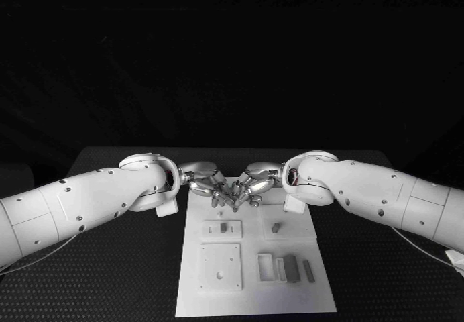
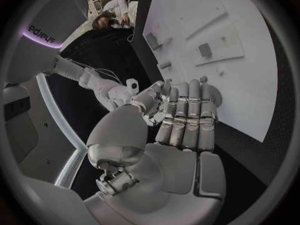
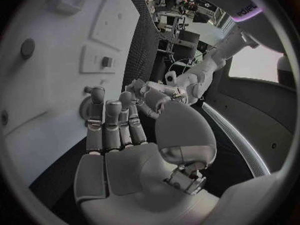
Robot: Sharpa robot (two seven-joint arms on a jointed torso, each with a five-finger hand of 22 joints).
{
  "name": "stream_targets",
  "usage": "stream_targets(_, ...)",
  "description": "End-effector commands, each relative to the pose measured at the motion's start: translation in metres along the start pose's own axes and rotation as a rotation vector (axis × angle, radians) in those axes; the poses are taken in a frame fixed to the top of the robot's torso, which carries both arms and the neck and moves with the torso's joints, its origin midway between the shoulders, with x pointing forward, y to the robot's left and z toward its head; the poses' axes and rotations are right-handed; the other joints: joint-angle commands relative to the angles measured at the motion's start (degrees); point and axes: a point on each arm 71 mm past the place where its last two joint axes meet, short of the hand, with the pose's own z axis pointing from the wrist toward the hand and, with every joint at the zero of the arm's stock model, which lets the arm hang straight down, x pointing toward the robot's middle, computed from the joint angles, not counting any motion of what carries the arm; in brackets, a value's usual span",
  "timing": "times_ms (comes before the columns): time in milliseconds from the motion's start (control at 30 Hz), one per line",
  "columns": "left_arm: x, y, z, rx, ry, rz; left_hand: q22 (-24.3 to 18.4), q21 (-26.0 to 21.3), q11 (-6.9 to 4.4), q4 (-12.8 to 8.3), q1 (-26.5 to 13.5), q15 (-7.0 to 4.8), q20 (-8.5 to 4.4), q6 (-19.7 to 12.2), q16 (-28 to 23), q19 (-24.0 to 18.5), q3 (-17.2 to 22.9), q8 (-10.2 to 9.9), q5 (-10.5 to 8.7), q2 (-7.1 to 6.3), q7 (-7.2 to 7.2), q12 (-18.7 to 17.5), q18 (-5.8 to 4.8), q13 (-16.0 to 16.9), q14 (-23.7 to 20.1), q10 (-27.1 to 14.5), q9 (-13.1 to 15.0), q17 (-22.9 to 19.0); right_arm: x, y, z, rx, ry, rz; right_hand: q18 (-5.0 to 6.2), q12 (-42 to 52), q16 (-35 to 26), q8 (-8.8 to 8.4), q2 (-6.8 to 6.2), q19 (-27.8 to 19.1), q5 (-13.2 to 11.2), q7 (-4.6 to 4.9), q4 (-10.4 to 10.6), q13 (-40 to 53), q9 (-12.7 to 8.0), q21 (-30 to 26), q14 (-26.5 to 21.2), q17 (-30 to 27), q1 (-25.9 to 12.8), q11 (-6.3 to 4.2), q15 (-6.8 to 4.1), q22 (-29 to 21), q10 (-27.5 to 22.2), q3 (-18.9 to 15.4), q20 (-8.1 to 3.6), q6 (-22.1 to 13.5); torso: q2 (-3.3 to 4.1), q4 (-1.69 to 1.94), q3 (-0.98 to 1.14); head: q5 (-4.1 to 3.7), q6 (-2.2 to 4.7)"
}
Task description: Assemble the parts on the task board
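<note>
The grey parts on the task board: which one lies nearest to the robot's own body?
The long thin grey bar, rightmost of the loose pieces at the task board's near end. The two small grey parts stand farther up on flat white plates.

Black counter (image 1: 116, 268) with a finely textured surface, running out to either side of the fingers (image 1: 224, 196) and on toward the near edge. Carries a white task board (image 1: 253, 302), a long plate lying flat at the middle, its far end just under the fingers and its length reaching away from them toward the near edge. Dark counter visible along both long sides of the board. Same white plate against dark textured counter in the left wrist view (image 2: 250, 85).
</note>
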Motion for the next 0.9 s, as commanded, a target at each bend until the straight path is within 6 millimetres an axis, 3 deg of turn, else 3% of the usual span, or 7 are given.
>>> stream_targets(33,0.0025,-0.0029,0.0009,0.019,0.039,-0.005,0.0,0.2,-0.41,0.0,0.6,-0.01,0.30,0.2,-0.4,0.1,0.4,0.4,-0.23,-0.03,-0.25,0.4,-0.85,0.1,0.2,0.0,0.1,0.1,0.0012,0.0014,0.0004,-0.014,0.018,0.002,0.79,0.3,0.3,0.30,0.06,0.0,0.3,0.09,0.1,0.1,5.1,0.4,0.0,0.1,0.7,-0.36,-0.53,1.2,-0.2,-0.2,-0.17,0.2,-0.03,0.01,-0.01,-0.09,-0.12)
stream_targets(333,0.0029,-0.0040,0.0012,0.028,0.042,-0.015,0.2,0.2,-0.61,-0.8,1.2,0.05,0.38,0.3,-0.5,0.0,0.7,0.4,-0.23,-0.38,-0.52,0.4,-0.85,0.3,0.1,-0.1,0.2,0.4,0.0021,0.0025,0.0014,-0.015,0.024,0.001,0.79,0.3,0.3,0.30,0.06,0.0,0.3,0.09,0.1,0.1,5.1,0.4,0.0,0.1,0.7,-0.36,-0.53,1.2,-0.2,-0.2,-0.17,0.2,-0.03,-0.02,-0.03,-0.22,-0.28)
stream_targets(900,0.0042,-0.0042,0.0018,0.027,0.062,-0.035,0.5,0.2,-0.73,0.5,-0.2,0.10,0.49,0.6,-0.7,-0.1,0.9,0.6,-0.23,2.09,-0.65,0.6,-0.85,0.8,0.0,-0.1,0.4,1.0,0.0035,0.0029,0.0018,-0.010,0.036,-0.005,0.79,0.3,0.3,0.31,0.04,0.0,0.3,0.09,0.1,0.1,5.2,0.4,0.0,0.1,0.7,-0.36,-0.53,1.2,-0.2,-0.2,-0.17,0.2,-0.04,0.02,-0.04,-0.39,-0.85)
